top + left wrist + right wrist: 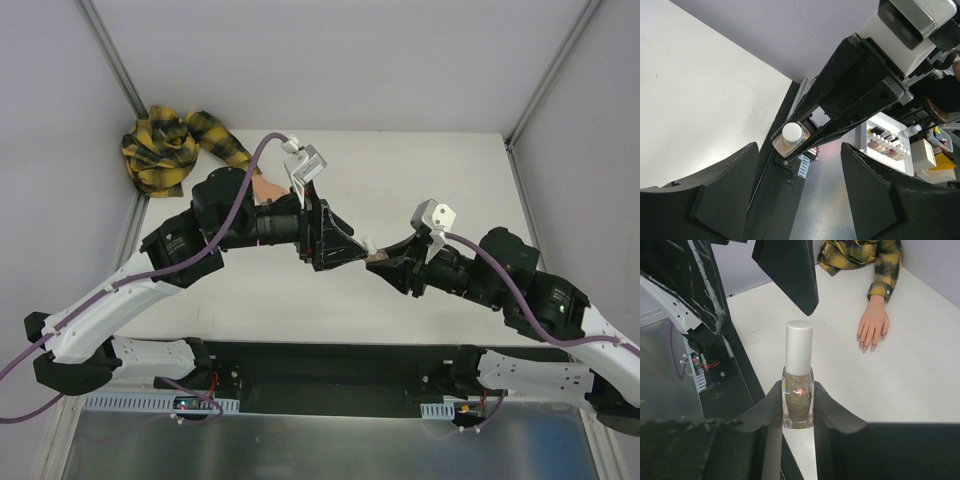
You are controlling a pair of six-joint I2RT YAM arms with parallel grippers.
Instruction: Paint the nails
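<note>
No legible lettering on the nail-polish bottle (798, 399) — glass too small and glinting to read, as far as this view allows. Gripped upright by its clear square body between the right jaws, tall white cap (799, 347) standing free above them; brownish, glittery polish inside. Right arm (520, 290) reaching in from the right towards mid-surface, wrist turned towards the left arm (120, 290). Left arm bent over from the left, jaws spread wide and holding nothing, aimed end-on at the bottle's cap and just short of it — one dark finger (790, 270) hanging above the cap in the right wrist view. Mannequin hand (874, 325) lying palm down on the white surface (920, 380) near the far left corner, well apart from the bottle, fingers pointing towards the arms; the nails (865, 347) pinkish at the fingertips. Yellow-and-black plaid sleeve (170, 150) bunched in that corner. Beyond the surface's near edge, a white tray (879, 121) with rows of small bottles, labels unreadable.
</note>
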